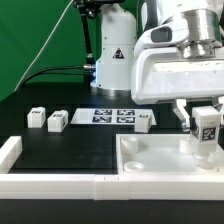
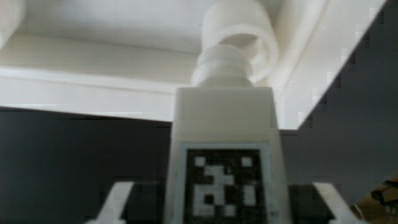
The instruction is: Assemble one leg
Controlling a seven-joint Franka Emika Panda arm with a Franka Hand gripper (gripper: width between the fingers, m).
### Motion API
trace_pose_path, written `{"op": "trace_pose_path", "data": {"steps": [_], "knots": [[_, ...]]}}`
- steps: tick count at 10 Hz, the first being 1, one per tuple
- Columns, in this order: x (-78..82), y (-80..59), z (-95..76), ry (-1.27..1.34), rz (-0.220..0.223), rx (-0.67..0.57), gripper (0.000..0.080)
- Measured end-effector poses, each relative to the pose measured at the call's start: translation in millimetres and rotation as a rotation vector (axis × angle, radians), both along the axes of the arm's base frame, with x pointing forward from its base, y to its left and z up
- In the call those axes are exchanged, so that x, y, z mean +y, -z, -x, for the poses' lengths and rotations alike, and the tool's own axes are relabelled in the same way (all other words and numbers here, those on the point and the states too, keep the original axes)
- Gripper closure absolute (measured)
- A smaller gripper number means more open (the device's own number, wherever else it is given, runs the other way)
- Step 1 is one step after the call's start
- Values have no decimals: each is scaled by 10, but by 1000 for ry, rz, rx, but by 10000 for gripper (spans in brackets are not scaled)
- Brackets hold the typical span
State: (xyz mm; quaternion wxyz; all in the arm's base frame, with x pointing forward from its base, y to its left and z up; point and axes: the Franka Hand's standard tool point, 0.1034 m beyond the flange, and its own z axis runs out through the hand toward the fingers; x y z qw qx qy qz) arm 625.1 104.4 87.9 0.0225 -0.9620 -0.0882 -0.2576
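**Gripper and leg.** The leg (image 1: 207, 124) is being clamped between the fingers (image 1: 189, 124) of the gripper (image 1: 206, 132), whose jaws are closed on its sides, at 3 o'clock in the exterior view. The leg is being held upright with 1 tagged face turned toward the camera, above the white panel (image 1: 150, 165) that is lying at 5 o'clock. Whether the leg is touching the panel cannot be told.

**Wrist view.** The leg (image 2: 226, 140) is being shown between 2 fingers (image 2: 118, 203), with its tag facing the lens. The panel's rim (image 2: 107, 90) is being seen beyond it, blurred.

**Remaining parts, exterior view.**
- 2 loose legs (image 1: 37, 118) are lying side by side on the black table (image 1: 70, 150) at 9 o'clock.
- A 3rd loose leg (image 1: 146, 121) is lying just beside the marker board (image 1: 112, 116), at the board's 3 o'clock end.
- A white rail (image 1: 55, 186) is running along 7 o'clock.
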Motion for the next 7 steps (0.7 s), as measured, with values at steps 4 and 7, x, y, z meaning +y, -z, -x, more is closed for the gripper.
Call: {"op": "trace_pose_path", "data": {"steps": [4, 7], "knots": [[124, 31, 21, -16, -2, -9, 508], [175, 74, 81, -26, 0, -4, 508]]}}
